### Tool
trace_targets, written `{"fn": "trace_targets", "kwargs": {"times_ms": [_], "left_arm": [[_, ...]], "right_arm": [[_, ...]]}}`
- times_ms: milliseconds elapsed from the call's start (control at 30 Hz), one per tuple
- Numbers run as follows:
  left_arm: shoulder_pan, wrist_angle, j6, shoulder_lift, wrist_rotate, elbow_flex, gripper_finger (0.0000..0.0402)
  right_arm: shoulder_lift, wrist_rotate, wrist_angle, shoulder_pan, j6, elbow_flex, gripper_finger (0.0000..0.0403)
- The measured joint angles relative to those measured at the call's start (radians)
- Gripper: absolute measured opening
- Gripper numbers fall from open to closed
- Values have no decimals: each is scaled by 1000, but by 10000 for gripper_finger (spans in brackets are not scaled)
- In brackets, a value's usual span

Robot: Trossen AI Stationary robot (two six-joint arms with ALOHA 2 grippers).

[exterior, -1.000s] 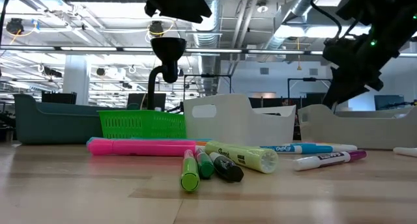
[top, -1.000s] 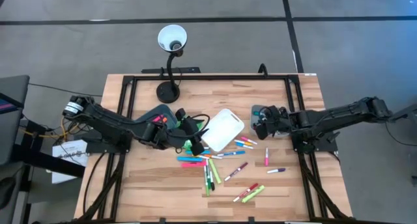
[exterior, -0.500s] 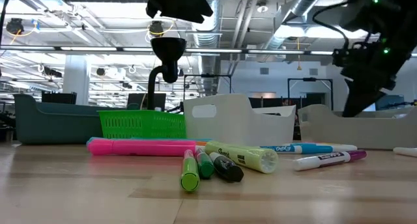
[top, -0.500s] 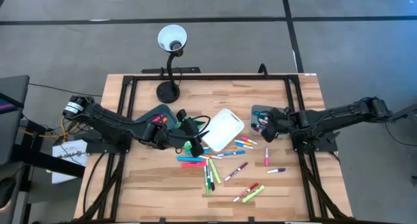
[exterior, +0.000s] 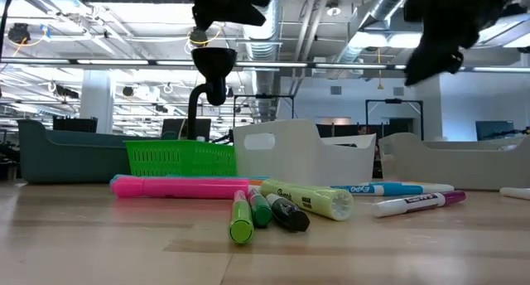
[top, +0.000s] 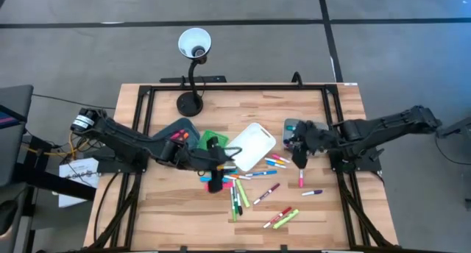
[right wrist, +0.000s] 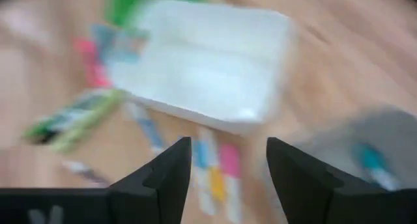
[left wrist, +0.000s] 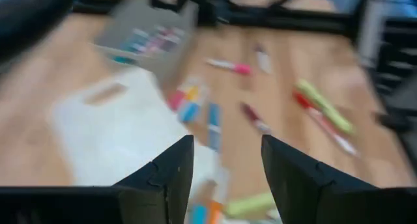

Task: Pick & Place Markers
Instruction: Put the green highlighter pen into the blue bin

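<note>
Many markers lie flat and scattered on the wooden table's middle (top: 250,183), among them pink (exterior: 178,187), green (exterior: 242,219) and yellow-green (exterior: 310,200) ones. My left gripper (top: 215,181) (left wrist: 227,142) hangs open above the left end of the scatter, nothing between its fingers. My right gripper (top: 297,159) (right wrist: 228,146) is open too. It hovers just near of the grey bin (top: 293,126), above a pink marker (top: 300,178). Neither gripper touches anything.
A white bin (top: 252,145) stands mid-table, with a green bin (top: 208,138) and a dark teal bin (top: 180,128) to its left. The grey bin holds a few markers (left wrist: 153,38). A black gooseneck lamp (top: 193,43) stands at the far edge. A black frame (top: 147,106) rims the table.
My left gripper has moved from beside the green bin toward the near edge, out over the markers. My right gripper has moved from above the grey bin toward the near edge.
</note>
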Motion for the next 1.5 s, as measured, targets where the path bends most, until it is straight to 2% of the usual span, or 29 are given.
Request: {"fn": "trace_targets", "kwargs": {"times_ms": [133, 267, 367, 467, 633, 733, 933, 1200, 1333, 1500], "left_arm": [[-50, -6, -65, 0, 16, -24, 176], [-130, -7, -136, 0, -12, -118, 176], [-191, 48, -186, 1, -80, -204, 176], [-239, 127, -198, 1, -172, -251, 176], [-266, 161, -202, 0, -267, -270, 176], [-258, 164, -202, 0, -285, -270, 176], [-247, 221, -202, 0, -290, -270, 176], [-247, 251, -202, 0, -289, -270, 176], [-247, 256, -202, 0, -289, -270, 176], [-247, 261, -199, 0, -289, -270, 176]], "right_arm": [[56, -65, 142, 119, -12, -28, 189], [159, -77, 187, 247, -42, -30, 188], [248, -95, 222, 326, -70, -31, 183], [343, -173, 280, 390, -71, -31, 176], [485, -271, 426, 490, -70, -31, 166], [549, -291, 511, 541, -70, -31, 164], [649, -283, 575, 600, -60, -31, 168], [758, -245, 577, 601, -71, -27, 161], [783, -202, 585, 608, -81, -24, 143], [784, -187, 573, 616, -150, -11, 99]]}}
